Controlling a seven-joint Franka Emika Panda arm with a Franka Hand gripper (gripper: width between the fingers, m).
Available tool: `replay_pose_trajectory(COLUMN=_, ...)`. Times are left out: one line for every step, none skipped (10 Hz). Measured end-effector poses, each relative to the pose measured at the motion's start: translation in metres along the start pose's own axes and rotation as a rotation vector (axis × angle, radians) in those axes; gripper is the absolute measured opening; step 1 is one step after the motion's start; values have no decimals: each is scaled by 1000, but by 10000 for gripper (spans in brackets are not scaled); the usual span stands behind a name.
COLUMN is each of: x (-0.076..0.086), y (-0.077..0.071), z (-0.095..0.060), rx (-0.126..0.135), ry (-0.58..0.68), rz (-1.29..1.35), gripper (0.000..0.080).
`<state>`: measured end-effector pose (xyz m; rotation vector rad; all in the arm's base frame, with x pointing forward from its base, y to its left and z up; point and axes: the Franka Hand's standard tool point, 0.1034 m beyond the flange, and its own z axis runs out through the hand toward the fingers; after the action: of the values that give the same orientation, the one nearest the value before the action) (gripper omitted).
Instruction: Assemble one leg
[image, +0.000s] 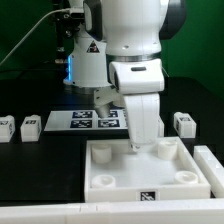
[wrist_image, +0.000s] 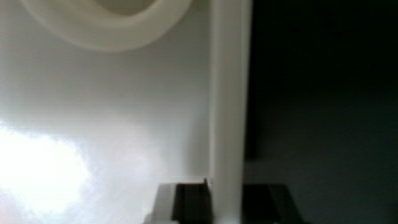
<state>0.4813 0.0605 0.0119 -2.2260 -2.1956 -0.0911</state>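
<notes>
The hand (image: 133, 146) reaches down at the back wall of the tray (image: 110, 185), a glossy white square with round corner sockets. Its fingers (wrist_image: 182, 203) sit close together, though I cannot tell whether they are pinching anything. Each leg (image: 183, 123), a small white tagged block, stands outside the tray on the black desk (image: 30, 165).

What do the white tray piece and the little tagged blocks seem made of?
The tray piece: likely moulded white plastic, smooth with slight sheen; the wrist view shows glare on it. The leg at the exterior view's right: apparently the same plastic, with a printed tag.
</notes>
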Motion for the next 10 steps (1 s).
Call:
replay_pose_trajectory(x=4, y=8, z=0, rx=-9, ry=4, rz=-1, gripper=60)
replay_pose_trajectory(x=7, y=15, z=1, rx=-12, ry=5, rz=-3, gripper=60)
replay_pose_trajectory(x=9, y=15, z=1, rx=10, ry=0, rz=3, gripper=60)
replay_pose_trajectory(x=13, y=15, z=1, rx=33, ry=-7, rz=14, gripper=60)
replay_pose_trajectory(x=13, y=15, z=1, rx=58, ry=-22, rz=25, gripper=60)
replay_pose_trajectory(x=13, y=15, z=2, rx=57, ry=-25, rz=19, gripper=60)
replay_pose_trajectory(x=13, y=15, z=1, rx=52, ry=-24, rz=18, gripper=60)
replay_pose_trajectory(x=13, y=15, z=1, rx=52, ry=-24, rz=18, gripper=60)
replay_pose_trajectory(x=12, y=15, z=2, rx=53, ry=-24, rz=19, gripper=153)
replay_pose_trajectory(x=12, y=15, z=2, rx=53, ry=-24, rz=20, gripper=153)
